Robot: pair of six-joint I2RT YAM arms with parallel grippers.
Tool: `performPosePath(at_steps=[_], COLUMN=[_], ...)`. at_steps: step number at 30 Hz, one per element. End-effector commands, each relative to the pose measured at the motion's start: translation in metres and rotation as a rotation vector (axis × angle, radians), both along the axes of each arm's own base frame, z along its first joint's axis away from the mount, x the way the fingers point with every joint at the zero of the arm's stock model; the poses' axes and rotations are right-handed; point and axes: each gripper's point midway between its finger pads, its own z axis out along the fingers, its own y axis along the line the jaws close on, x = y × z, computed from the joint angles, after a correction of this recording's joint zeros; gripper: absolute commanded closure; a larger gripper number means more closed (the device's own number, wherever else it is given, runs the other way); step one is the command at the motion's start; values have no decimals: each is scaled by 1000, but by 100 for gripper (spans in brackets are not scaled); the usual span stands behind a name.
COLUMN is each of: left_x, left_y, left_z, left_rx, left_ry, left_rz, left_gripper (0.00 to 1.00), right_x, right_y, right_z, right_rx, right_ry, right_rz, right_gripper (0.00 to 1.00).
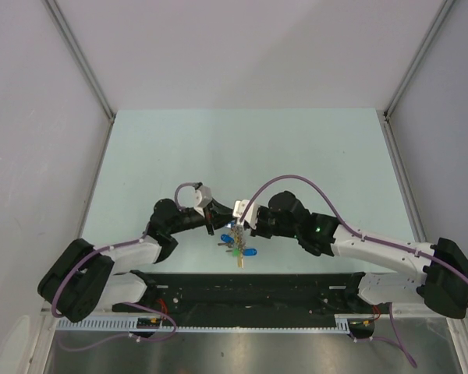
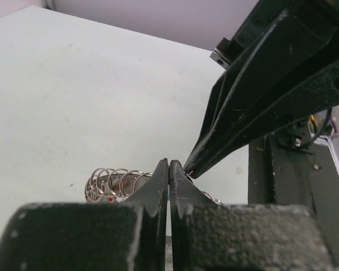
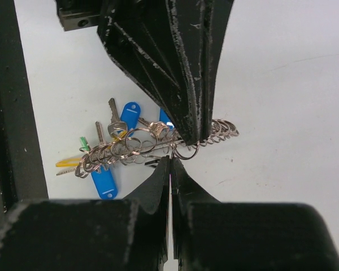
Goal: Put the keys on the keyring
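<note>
The keyring point(image 3: 142, 144) is a thin silver wire strung with many small split rings, held low over the table. The keys point(image 3: 114, 113) fan from it, with blue tags point(image 3: 104, 183), a yellow one and a green one. My left gripper point(image 3: 192, 138) comes in from the left, shut, with the wire running in between its fingertips. My right gripper point(image 3: 170, 161) is shut too, its tips touching a small ring on the wire. Whether it pinches that ring is hidden. From above, both grippers point(image 1: 222, 226) point(image 1: 238, 230) meet over the bunch point(image 1: 238, 248). The left wrist view shows rings point(image 2: 110, 182) behind my left gripper point(image 2: 169, 164).
A black rail point(image 1: 249, 284) runs along the near edge of the pale green table point(image 1: 242, 148), just below the bunch. Grey walls stand at the left, right and back.
</note>
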Motion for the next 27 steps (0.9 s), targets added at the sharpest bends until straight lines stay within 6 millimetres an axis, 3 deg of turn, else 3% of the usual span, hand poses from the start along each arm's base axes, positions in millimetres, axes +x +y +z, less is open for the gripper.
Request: performPosePath(at_steps=[1, 6, 7, 9, 17, 21, 23, 27], left_x=[12, 8, 7, 9, 18, 0, -1, -4], left_y=[8, 10, 11, 11, 25, 19, 16, 11], left_z=[61, 56, 56, 56, 59, 54, 38, 33], left_rx=[-216, -226, -224, -214, -169, -86, -19, 53], left_ry=[-111, -89, -94, -108, -176, -259, -220, -202], left_rz=[132, 134, 133, 137, 117, -77, -130, -195], left_gripper=[100, 96, 79, 71, 60, 50, 49, 48], right_x=[-5, -4, -4, -4, -3, 0, 2, 4], right_y=[10, 7, 6, 3, -6, -5, -5, -4], right_z=[11, 19, 22, 27, 37, 43, 45, 48], right_rx=[61, 58, 59, 45, -6, -9, -10, -13], right_ry=[-10, -49, -55, -63, -86, -101, -107, -112], right_rz=[16, 33, 41, 49, 87, 92, 90, 93], right_gripper=[100, 100, 100, 100, 100, 100, 100, 100])
